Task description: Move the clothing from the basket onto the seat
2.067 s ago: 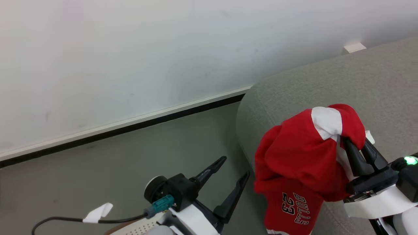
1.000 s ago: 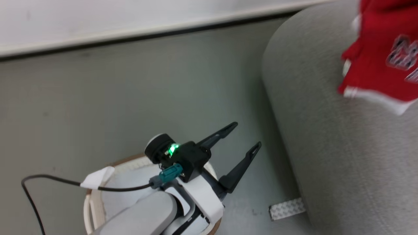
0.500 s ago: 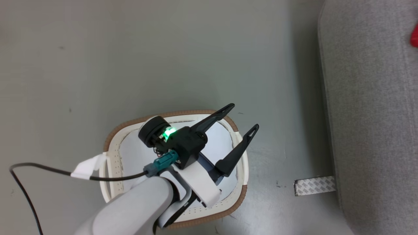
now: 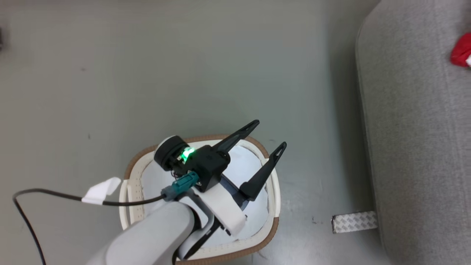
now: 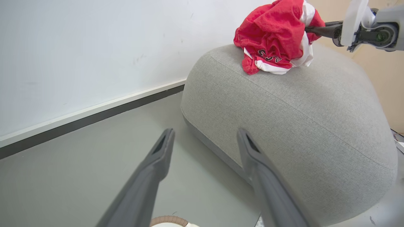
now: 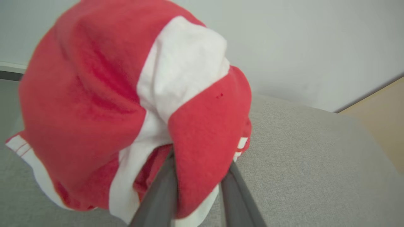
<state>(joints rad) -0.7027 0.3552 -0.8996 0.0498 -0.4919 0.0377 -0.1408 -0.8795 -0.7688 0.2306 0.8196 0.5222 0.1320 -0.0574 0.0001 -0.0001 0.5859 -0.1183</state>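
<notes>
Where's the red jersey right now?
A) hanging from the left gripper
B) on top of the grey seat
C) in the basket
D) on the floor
B: in the left wrist view the clothing sits bunched on top of the seat, away from the basket.

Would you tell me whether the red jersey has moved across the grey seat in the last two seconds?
Yes. The red jersey earlier hung over the grey seat's rounded edge; it now sits farther in on the seat top, away from that edge.
</notes>
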